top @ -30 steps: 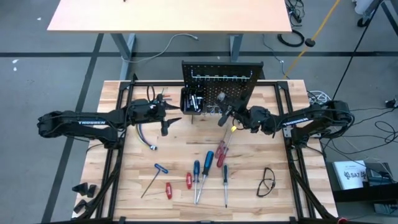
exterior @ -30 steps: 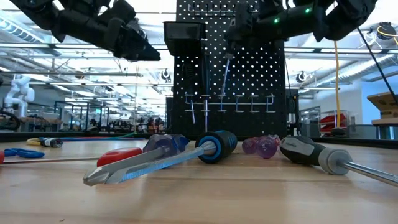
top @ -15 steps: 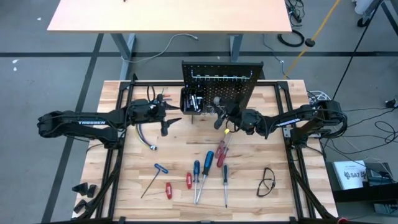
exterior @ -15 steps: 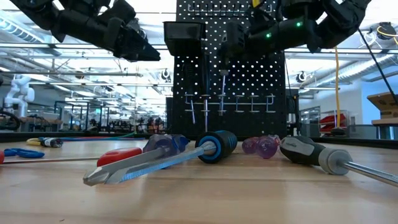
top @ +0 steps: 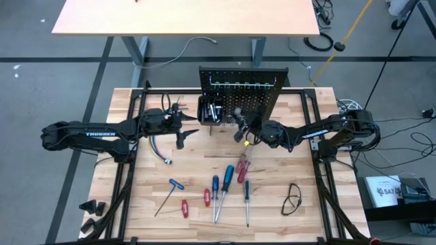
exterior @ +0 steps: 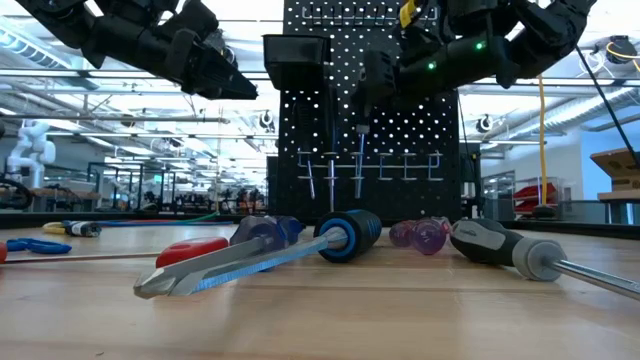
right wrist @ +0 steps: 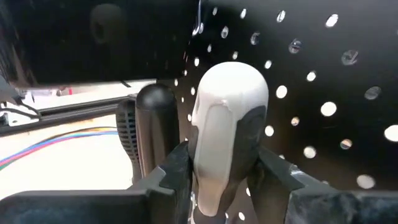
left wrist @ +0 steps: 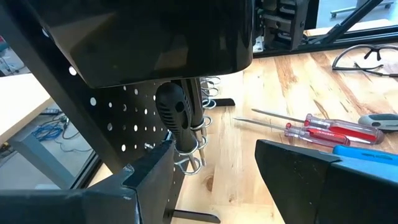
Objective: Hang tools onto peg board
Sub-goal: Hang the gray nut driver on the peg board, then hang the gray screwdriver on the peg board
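Since a second earlier, the right pincer (top: 240, 129) had moved down in front of the peg board (top: 245, 92), carrying its screwdriver (right wrist: 227, 134) lower toward the hooks (exterior: 365, 165). It was clamped on the grey-and-white handle; the long axis stood upright, shaft (exterior: 360, 150) pointing down. Both wrist views showed a black-handled tool (right wrist: 152, 130) already hanging just beside it. The left pincer (top: 185, 129) waited, fingers apart, near the board's bin (top: 210, 109). More screwdrivers (top: 228, 184) lay flat on the desk (top: 136, 197).
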Controlling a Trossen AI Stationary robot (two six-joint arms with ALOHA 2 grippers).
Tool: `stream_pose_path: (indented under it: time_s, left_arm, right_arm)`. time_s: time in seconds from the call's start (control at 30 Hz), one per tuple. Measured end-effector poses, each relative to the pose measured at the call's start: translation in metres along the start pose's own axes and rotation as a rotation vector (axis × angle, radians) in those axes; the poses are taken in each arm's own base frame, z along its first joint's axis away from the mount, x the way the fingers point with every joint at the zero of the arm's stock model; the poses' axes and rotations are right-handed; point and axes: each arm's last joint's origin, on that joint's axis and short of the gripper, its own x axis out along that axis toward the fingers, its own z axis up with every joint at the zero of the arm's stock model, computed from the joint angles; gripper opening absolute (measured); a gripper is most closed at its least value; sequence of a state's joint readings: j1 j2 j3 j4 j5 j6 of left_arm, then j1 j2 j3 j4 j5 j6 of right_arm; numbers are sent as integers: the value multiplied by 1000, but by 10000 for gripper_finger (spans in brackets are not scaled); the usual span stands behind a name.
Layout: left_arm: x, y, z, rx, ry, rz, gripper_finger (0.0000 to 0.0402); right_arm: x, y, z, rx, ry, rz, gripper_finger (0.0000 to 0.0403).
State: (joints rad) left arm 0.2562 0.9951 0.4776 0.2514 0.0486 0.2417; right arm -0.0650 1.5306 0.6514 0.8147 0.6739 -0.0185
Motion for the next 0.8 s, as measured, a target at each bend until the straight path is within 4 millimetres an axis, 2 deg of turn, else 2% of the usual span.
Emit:
stream_pose_path:
  time_s: [0.2, 0.4, 0.5, 0.63, 0.8]
  left_arm:
    - [0, 0, 0, -9, -1, -1, 233]
    - [0, 0, 0, -25, -2, -2, 233]
    - [0, 0, 0, -25, -1, -2, 233]
    - [0, 0, -1, -26, 11, -5, 233]
    - [0, -2, -4, -30, 45, -30, 233]
  right_arm:
    - [2, 2, -7, -19, 24, 0, 121]
    - [2, 1, -6, -21, 22, -14, 228]
    - [1, 3, -6, -38, 24, -2, 260]
    - [-8, 8, 1, -85, 6, 28, 275]
    - [-31, 10, 22, -68, 2, 84, 271]
